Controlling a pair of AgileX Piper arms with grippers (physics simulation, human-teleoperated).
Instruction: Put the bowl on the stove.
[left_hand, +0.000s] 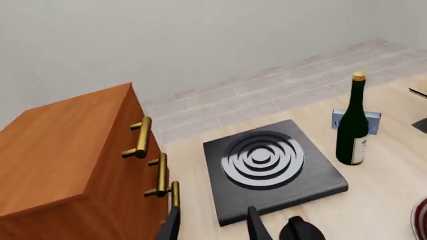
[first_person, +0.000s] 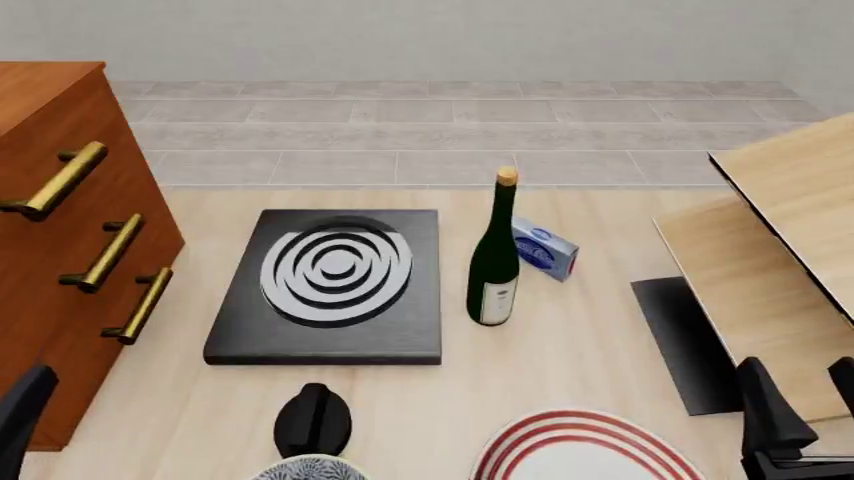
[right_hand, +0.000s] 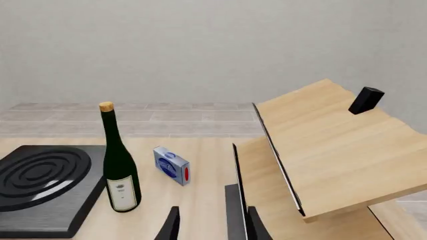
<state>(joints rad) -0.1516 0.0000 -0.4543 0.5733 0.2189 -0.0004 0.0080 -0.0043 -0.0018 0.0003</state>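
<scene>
Only the patterned rim of the bowl (first_person: 310, 469) shows, at the bottom edge of the front view, just in front of the small black knob (first_person: 314, 420). The stove (first_person: 327, 285) (left_hand: 270, 167) (right_hand: 40, 180), a black slab with grey burner rings, lies flat beyond the knob with nothing on it. My left gripper (left_hand: 213, 227) is open and empty, low beside the wooden cabinet; one of its fingers (first_person: 20, 420) shows at the front view's left edge. My right gripper (right_hand: 212, 227) (first_person: 805, 415) is open and empty at the near right, over the black mat (first_person: 681, 340).
A green wine bottle (first_person: 494, 255) stands just right of the stove, a small blue box (first_person: 545, 248) behind it. A red-ringed white plate (first_person: 587, 452) lies near the front. A drawer cabinet (first_person: 67, 230) fills the left, tilted wooden shelves (first_person: 787, 250) the right.
</scene>
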